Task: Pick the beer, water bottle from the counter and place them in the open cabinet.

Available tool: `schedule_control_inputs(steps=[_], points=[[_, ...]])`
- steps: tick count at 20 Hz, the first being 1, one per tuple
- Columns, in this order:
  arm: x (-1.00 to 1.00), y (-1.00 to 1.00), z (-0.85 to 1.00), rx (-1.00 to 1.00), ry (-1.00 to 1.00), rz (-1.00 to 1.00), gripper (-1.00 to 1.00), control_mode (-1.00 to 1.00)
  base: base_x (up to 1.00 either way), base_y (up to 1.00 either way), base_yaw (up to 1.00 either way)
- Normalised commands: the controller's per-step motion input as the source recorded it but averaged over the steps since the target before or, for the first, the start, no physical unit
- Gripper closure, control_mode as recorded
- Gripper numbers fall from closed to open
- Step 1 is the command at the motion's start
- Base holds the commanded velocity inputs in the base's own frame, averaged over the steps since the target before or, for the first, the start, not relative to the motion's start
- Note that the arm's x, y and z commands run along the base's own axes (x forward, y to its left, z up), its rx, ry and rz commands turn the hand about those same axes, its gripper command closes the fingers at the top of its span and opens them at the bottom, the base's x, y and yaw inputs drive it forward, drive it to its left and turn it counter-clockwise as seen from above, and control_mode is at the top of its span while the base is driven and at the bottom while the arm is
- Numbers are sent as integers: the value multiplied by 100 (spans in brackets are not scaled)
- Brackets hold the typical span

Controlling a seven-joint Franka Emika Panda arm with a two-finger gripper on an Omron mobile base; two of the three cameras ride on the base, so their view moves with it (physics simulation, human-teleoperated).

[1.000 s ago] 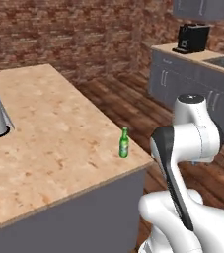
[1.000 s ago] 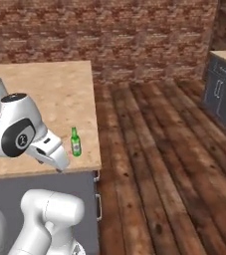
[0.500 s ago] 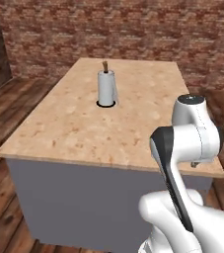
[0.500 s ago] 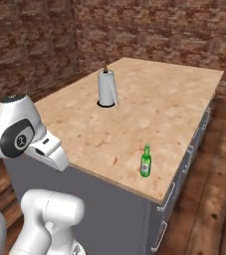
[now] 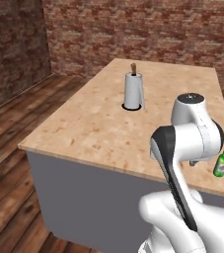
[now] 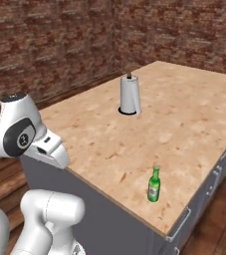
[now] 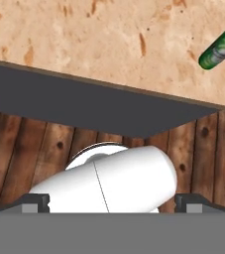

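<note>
- While the base swings round the island, the surface (image 6: pixel 184 114) shows more fully than half a second ago.
- Paper-towel roll (image 5: pixel 133 91) stands mid-slab, upright.
- Beer (image 6: pixel 154 185) stands upright near the edge, likely within reach there.
- End effector (image 7: pixel 112 201): fingertips wide apart, empty, held above counter height, well apart from the beer.

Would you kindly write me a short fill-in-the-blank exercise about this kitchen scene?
1. The slim green glass bottle stands ____ on the tan wood-grain counter.
2. The grey paper-towel roll is ____ than the bottle.
3. The walls are made of ____.
Missing words: upright; taller; brick.
</note>
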Motion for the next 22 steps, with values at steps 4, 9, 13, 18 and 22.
schedule_control_inputs(steps=[4, 9, 13, 18, 22], points=[[0, 0, 0, 0, 0, 0, -100, 100, 2, 0, 2], [0, 0, 0, 0, 0, 0, -100, 100, 1, 0, 0], [0, 0, 0, 0, 0, 0, -100, 100, 2, -29, -3], [0, 0, 0, 0, 0, 0, -100, 100, -13, -64, -28], [0, 0, 0, 0, 0, 0, -100, 100, -32, -80, -29]])
